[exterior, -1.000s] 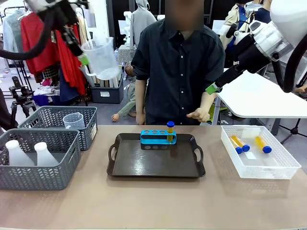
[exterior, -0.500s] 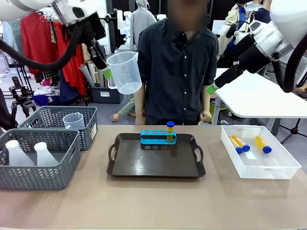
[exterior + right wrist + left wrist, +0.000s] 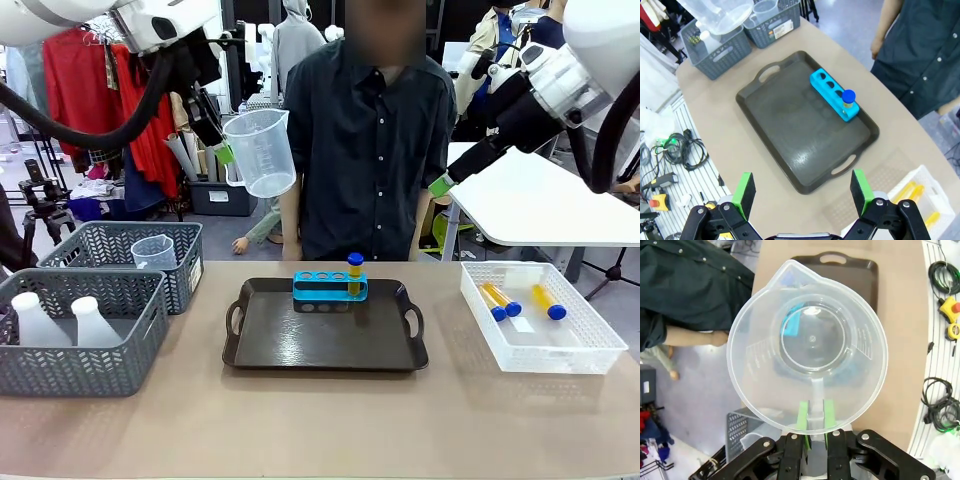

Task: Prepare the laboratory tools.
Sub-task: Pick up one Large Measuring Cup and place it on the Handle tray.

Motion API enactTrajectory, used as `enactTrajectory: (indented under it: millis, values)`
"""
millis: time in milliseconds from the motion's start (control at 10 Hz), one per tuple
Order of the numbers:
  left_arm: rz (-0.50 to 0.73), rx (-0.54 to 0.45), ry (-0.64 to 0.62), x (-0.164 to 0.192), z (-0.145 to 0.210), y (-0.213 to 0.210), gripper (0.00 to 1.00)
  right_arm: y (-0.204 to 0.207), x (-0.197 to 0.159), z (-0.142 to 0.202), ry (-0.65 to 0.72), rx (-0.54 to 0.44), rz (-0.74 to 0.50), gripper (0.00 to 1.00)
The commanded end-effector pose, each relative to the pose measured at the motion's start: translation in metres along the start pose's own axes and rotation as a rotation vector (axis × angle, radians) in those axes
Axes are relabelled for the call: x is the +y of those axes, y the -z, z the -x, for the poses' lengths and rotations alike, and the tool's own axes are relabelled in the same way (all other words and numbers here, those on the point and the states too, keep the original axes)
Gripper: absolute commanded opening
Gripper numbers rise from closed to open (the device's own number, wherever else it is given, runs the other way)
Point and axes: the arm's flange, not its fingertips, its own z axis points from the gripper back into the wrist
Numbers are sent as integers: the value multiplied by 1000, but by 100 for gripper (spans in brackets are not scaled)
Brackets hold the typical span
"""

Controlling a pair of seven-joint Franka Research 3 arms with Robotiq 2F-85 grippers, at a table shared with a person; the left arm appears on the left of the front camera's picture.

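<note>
the left tool is clenched on the handle of the measuring beaker and holds it in the air, high over the far edge of the bench, left of the middle and just beside the person standing at that edge. the beaker hangs roughly upright with a slight tilt, its spout pointing away from the tool. in the left wrist view the green pads pinch the handle from both sides, and the tray and blue rack show through the beaker's clear bottom.

the right tool is released, its jaws spread wide with nothing between them. it hangs high above the far right part of the bench.

a dark tray lies in the middle of the bench. a blue tube rack sits at the tray's far side, and one blue-capped tube of yellow-orange liquid stands upright in its rightmost hole. near the right edge of the bench a white lattice bin holds three more tubes lying flat, two close together and one apart.

at the left edge, the nearer grey mesh basket holds two white conical flasks standing side by side. the farther mesh basket behind it holds a second clear beaker.
</note>
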Motion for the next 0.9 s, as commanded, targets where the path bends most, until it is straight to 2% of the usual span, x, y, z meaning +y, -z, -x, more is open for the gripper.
enactTrajectory:
  millis: [0, 200, 600, 800]
  values:
    - [1, 0, 0, 0, 0, 1, 0, -1, 0, 0, 14, -3, -9, 100]
    - [38, -10, 75, 6, -19, 25, 0, -1, 0, 0, 14, -3, -9, 100]
    - [107, 35, 230, 22, -71, 107, 0, -1, 0, 0, 14, -3, -9, 100]
    - [136, 45, 270, 27, -87, 149, 0, -1, 0, 0, 14, -3, -9, 100]
